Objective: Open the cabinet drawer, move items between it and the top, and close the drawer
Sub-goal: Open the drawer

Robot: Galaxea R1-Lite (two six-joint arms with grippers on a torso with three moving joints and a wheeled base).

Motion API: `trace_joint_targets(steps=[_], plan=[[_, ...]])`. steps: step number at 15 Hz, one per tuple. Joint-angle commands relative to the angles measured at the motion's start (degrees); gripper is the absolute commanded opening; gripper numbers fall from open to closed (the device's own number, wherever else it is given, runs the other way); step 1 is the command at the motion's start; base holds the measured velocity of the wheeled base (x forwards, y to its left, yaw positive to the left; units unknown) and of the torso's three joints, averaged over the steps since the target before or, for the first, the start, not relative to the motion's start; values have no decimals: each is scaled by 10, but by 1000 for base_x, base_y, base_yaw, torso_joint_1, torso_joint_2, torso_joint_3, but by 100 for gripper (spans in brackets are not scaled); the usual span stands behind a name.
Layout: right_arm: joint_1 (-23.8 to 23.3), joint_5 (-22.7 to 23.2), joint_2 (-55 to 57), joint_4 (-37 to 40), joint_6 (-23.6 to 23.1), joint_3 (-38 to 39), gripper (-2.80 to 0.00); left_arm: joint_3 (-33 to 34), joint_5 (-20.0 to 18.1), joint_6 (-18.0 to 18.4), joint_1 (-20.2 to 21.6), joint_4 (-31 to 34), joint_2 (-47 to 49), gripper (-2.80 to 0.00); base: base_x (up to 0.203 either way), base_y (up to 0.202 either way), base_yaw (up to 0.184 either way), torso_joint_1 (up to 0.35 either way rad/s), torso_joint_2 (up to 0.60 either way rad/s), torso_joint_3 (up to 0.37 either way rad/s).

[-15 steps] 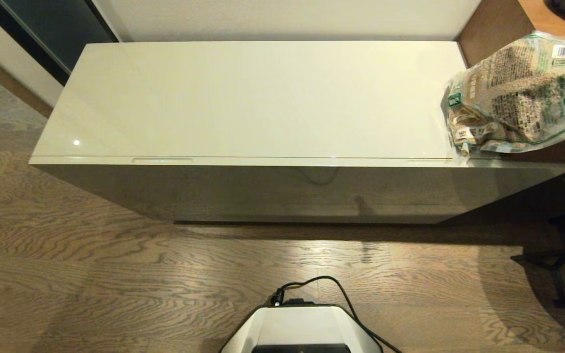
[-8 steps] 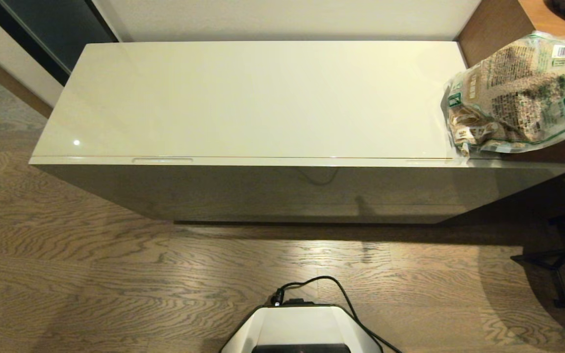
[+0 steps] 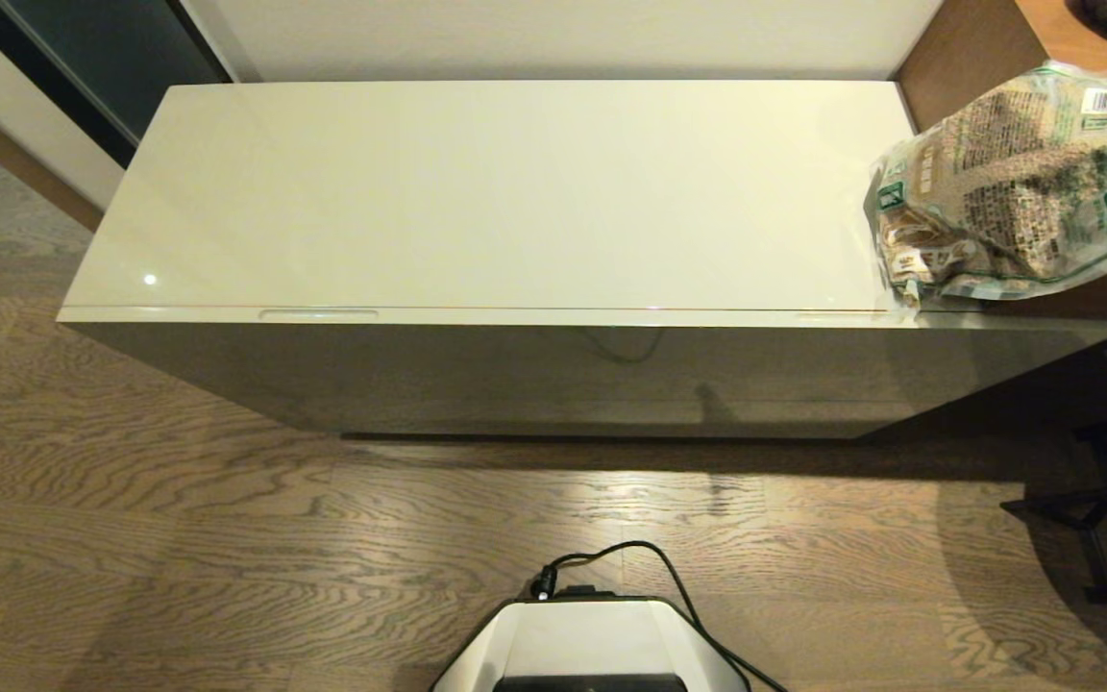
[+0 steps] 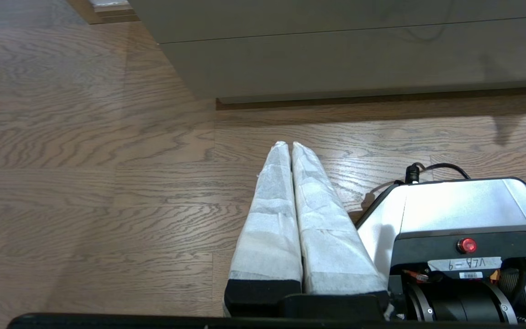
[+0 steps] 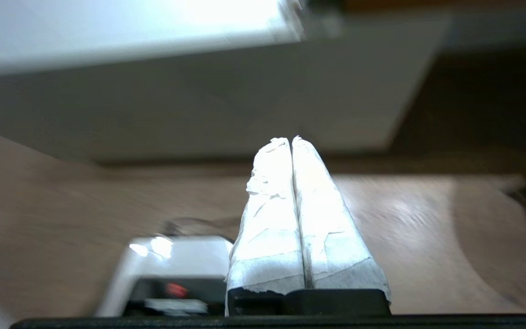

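The low cabinet's glossy cream top (image 3: 496, 192) is bare. Its wide grey-beige drawer (image 3: 553, 370) is closed, with a slot handle (image 3: 318, 313) near the left of the front edge. The large clear bag with green print and brown contents (image 3: 1020, 187) lies on the brown surface at the right and overhangs the top's right end. The small white packet is out of view. Neither arm shows in the head view. My left gripper (image 4: 290, 145) is shut and empty, low over the floor beside the base. My right gripper (image 5: 289, 140) is shut and empty, facing the cabinet front (image 5: 199, 114).
Brown wooden furniture (image 3: 1044, 29) adjoins the cabinet's right end. A black stand's legs (image 3: 1106, 500) rest on the floor at the right. My white base (image 3: 592, 644) with a black cable (image 3: 669, 577) is in front of the cabinet on the wood floor.
The head view shows no change. The right wrist view is smeared, which suggests that arm is moving.
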Motion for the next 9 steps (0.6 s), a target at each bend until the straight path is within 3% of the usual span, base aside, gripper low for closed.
trace_joint_targets(steps=[1, 5, 9], plan=[[0, 14, 7, 72, 17, -97, -280, 0, 0, 0, 0, 0, 0, -280, 0, 0, 0, 0, 0, 0], [-2, 6, 203, 83, 88, -227, -280, 0, 0, 0, 0, 0, 0, -280, 0, 0, 0, 0, 0, 0], [1, 3, 475, 77, 136, -251, -280, 0, 0, 0, 0, 0, 0, -280, 0, 0, 0, 0, 0, 0]])
